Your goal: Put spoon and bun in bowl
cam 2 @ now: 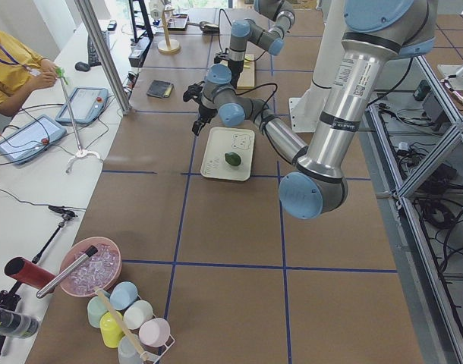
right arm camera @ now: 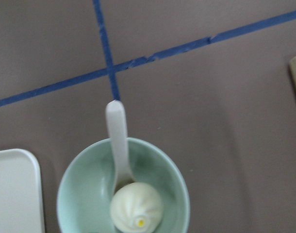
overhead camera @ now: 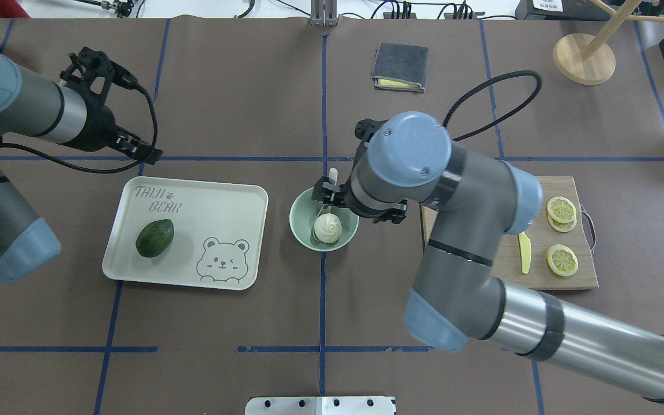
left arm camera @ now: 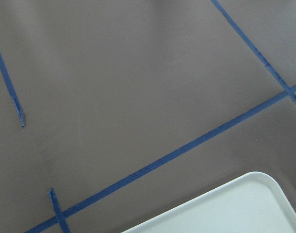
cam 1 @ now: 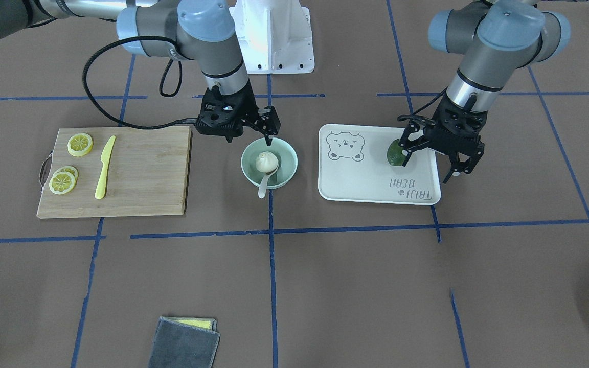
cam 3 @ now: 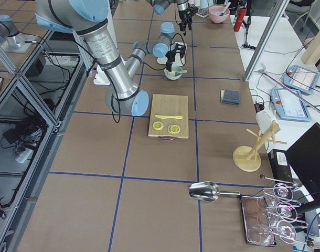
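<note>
Centrally in the front view, we see bun (cam 1: 266, 162) and spoon (cam 1: 263, 185) inside the bowl (cam 1: 288, 164); the right end effector (cam 1: 249, 134) above it and left end effector (cam 1: 431, 161) at right both gape empty. Overhead, the spoon's handle overhangs the bowl's top rim.

Robot lab: tape-gridded table (cam 1: 325, 286), operators' tablets (cam 2: 83, 104)

The brown tabletop (cam 1: 350, 286) has blue tape lines (cam 1: 272, 266) that cut it into big squares. In the view facing the robot, a wooden board (cam 1: 146, 174) lies at the left. A green bowl (cam 1: 289, 163) sits in the middle. A pale tray (cam 1: 366, 179) lies to its right. A grey cloth (cam 1: 184, 345) lies at the bottom.
</note>
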Controlling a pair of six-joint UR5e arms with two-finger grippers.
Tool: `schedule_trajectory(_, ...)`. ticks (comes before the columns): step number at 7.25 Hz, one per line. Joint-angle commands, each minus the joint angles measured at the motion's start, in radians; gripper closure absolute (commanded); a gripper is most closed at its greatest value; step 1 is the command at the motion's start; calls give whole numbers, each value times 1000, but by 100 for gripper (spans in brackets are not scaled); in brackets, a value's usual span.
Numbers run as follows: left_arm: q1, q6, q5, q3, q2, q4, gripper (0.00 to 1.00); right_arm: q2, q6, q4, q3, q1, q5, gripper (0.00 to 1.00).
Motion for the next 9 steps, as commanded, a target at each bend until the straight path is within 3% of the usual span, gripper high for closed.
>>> schedule_trajectory(1,-151,222,-39,18,94,6,9,-238,-179,-6,181,187,179,0)
schedule_trajectory(2,-278,374,-129,37,140,12,8,-323,-315,-4,195,292,245,0)
schedule_trajectory(3,-452,513,-270,85,167,59,0,-410,-515,-3,194,391,305,0)
schedule_trajectory(4,-554,657,-326,108,170,139,0,-501,-733,-6,188,499,365,0)
schedule_trajectory(6,-713,725,-339,157,179,292,0,-630,-1128,-7,113,717,468,0)
schedule_trajectory(9,-759,780,-440,206,308,292,0,-750,-1338,-4,92,832,493,0)
